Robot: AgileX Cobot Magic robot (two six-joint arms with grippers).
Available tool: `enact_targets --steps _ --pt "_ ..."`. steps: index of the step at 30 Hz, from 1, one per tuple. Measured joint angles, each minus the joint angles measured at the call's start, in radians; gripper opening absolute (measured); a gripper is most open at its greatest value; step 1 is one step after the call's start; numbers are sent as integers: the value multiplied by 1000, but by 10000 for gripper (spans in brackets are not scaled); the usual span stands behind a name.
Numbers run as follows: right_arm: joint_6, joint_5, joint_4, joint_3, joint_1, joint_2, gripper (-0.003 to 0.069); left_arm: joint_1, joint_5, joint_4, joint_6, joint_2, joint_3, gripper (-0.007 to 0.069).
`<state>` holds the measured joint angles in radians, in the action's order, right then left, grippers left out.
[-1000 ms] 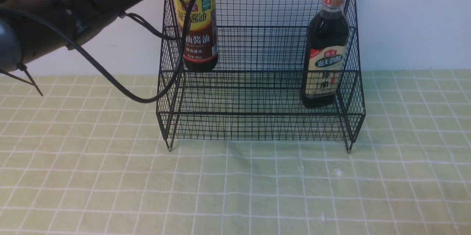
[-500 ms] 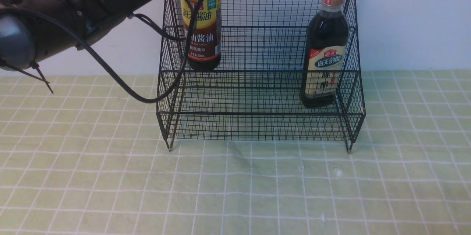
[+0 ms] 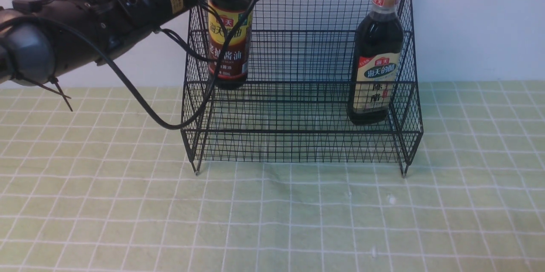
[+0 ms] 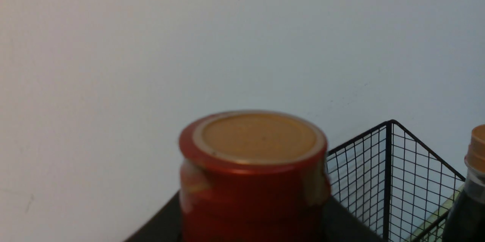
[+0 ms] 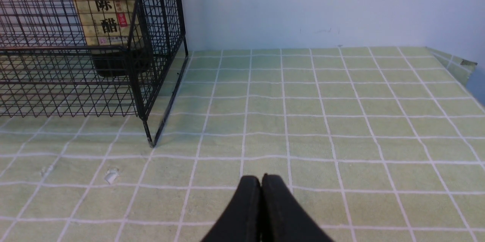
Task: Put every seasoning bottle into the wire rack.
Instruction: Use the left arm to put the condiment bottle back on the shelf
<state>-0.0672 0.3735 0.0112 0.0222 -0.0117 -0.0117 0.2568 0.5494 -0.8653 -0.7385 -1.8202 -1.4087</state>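
Front view: L claw, clamped on yellow-label bottle, lowers it, prob., at wire rack's left end, tan-cap bottle in right end; R claw together. Next: seat base, then let go.

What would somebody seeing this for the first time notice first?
Probably the left arm, reaching in from the left, its gripper closed around the neck of the soy sauce bottle at the left end of the black wire rack. Next, the tan-capped vinegar bottle, leaning slightly inside the rack's right end.
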Motion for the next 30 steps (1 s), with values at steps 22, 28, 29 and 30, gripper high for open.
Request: enact_targets --steps 22,28,29,30 --pt "0 0 0 0 0 0 -13 0 -82 -7 -143 -111 -3 286" --pt "0 0 0 0 0 0 -13 0 -116 -105 -297 -97 -10 360" --pt "0 0 0 0 0 0 -13 0 -117 -144 -343 -97 -10 377" --pt "0 0 0 0 0 0 -13 0 -117 -176 -373 -97 -10 386"
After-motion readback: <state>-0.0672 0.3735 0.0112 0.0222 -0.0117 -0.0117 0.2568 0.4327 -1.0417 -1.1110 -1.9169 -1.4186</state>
